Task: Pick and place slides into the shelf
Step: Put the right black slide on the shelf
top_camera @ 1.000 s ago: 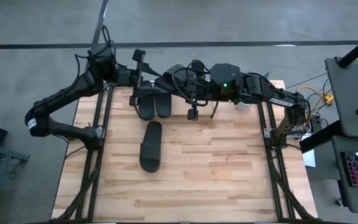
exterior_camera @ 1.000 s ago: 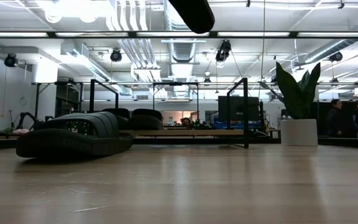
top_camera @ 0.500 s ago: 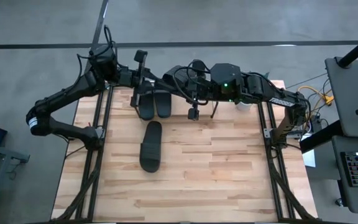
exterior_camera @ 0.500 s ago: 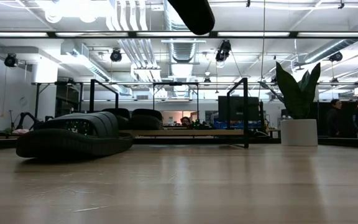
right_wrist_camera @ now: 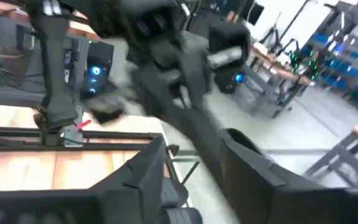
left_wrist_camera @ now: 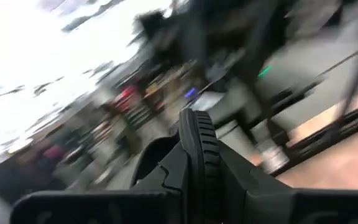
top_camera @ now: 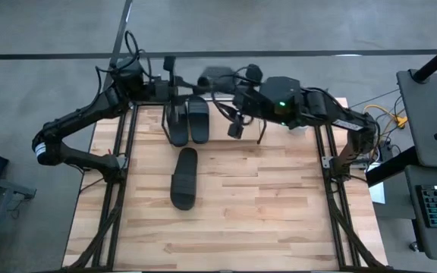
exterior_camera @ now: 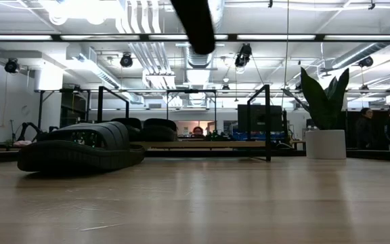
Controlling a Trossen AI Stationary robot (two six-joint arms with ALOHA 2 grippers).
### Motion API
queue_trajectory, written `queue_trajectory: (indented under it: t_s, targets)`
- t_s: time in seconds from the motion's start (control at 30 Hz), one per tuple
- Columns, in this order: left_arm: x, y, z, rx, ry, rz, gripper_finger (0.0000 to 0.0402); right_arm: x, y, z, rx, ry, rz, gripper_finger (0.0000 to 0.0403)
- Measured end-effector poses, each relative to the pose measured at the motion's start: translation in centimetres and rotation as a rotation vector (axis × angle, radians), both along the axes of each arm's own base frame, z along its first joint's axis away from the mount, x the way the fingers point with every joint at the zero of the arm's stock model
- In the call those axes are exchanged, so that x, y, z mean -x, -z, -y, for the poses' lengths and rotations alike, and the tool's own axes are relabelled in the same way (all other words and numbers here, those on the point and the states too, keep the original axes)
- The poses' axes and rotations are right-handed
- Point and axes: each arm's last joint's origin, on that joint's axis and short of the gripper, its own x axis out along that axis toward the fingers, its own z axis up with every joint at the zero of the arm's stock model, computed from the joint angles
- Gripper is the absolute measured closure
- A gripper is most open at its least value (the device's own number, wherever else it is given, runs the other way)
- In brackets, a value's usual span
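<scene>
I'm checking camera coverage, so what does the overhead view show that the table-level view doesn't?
Only the overhead view shows both arms, with the left end effector and the right end effector at the shelf, and the whole tabletop. Only the table-level view shows the potted plant and ceiling lights. Both show the loose sandal on the table and two sandals on the shelf.

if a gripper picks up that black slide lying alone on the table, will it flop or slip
The lone slide looks thick-soled and ribbed in the low view, so it probably stays fairly stiff. Its matte surface likely grips well. Lying flat and long, it should not roll.
</scene>
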Motion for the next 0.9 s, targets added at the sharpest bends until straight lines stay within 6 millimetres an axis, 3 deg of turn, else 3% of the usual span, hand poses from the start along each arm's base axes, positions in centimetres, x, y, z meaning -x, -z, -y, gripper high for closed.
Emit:
queue_trajectory:
  t_s: [0.13,0.3,0.43,0.77,0.9]
  targets:
    - [-0.1,0.8,-0.4,-0.083,-0.150,-0.081,0.0373,0.9,-1.0,-0.8,0.035,-0.011,-0.003,0.0219]
    - [-1.3,1.7,0.2,-0.085,-0.141,-0.149,0.0373,1.0,0.2,-1.1,0.152,0.032,-0.160,0.0195]
    - [-1.9,1.7,0.8,-0.140,-0.164,-0.159,0.0373,0.8,1.7,-1.2,0.279,0.107,-0.334,0.0191]
    - [-4.0,2.8,0.9,-0.183,-0.319,-0.239,0.0374,-0.4,3.0,-1.2,0.337,0.123,-0.417,0.0192]
    - [-4.6,2.9,1.1,-0.181,-0.335,-0.260,0.0374,-0.9,4.2,-0.7,0.405,0.194,-0.533,0.0192]
